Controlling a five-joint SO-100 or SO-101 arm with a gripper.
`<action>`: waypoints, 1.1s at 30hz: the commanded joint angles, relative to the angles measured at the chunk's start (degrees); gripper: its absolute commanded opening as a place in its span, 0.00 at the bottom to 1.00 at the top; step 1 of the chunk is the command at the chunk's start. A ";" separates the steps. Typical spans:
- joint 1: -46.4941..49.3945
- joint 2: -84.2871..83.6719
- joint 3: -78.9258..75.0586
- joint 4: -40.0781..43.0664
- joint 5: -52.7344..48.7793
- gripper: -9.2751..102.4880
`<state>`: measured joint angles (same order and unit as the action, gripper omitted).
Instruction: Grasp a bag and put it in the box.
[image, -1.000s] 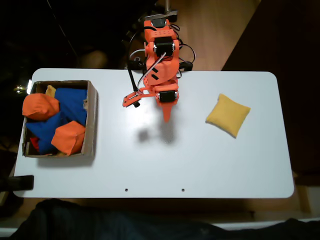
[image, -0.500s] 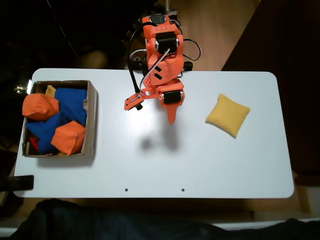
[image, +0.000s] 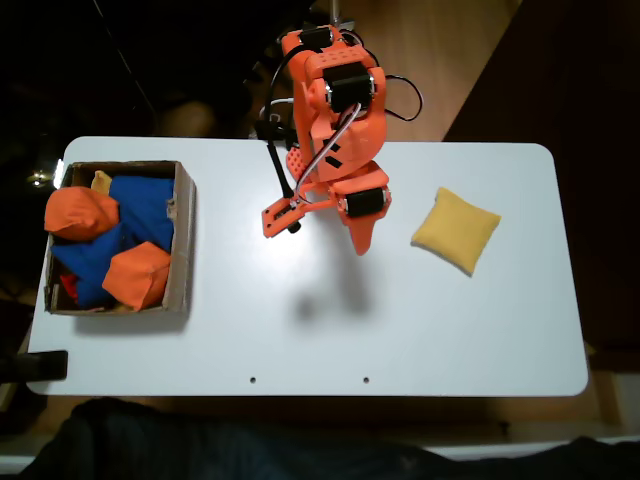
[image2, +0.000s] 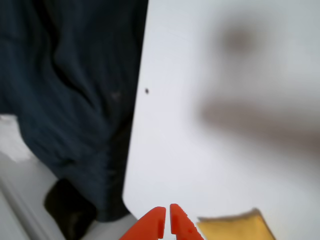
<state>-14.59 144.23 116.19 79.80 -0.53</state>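
Orange gripper (image: 361, 245) hangs above the middle of the white table (image: 400, 330), in the air, with its shadow on the bare surface just below it in the fixed view. Its two fingers are together: the wrist view shows the tips (image2: 166, 220) side by side with only a thin slit between them, and nothing is held. The arm (image: 335, 110) reaches in from the far edge of the table, with dark cables looping around it.

The yellow bag (image: 456, 229) lies flat on the table to the right of the gripper in the fixed view, near it but apart from it, turned so its corners point diagonally. In the wrist view a corner of the same bag (image2: 235, 227) shows at the bottom edge, just to the right of the fingertips.

The cardboard box (image: 184, 235) sits at the left end of the table in the fixed view, well apart from the bag. It holds two orange beanbags (image: 80, 214) resting on blue beanbags (image: 145, 205) (a small yellow scrap peeks out at its far wall, too small to identify). Dark cloth (image2: 70, 100) lies beyond the table's near edge.
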 joint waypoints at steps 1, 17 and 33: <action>-1.58 -2.29 -4.66 1.23 -0.79 0.08; -9.58 -16.70 -20.39 8.35 -4.83 0.08; -16.26 -26.89 -35.07 17.40 -7.03 0.09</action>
<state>-29.62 117.60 83.85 96.42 -7.21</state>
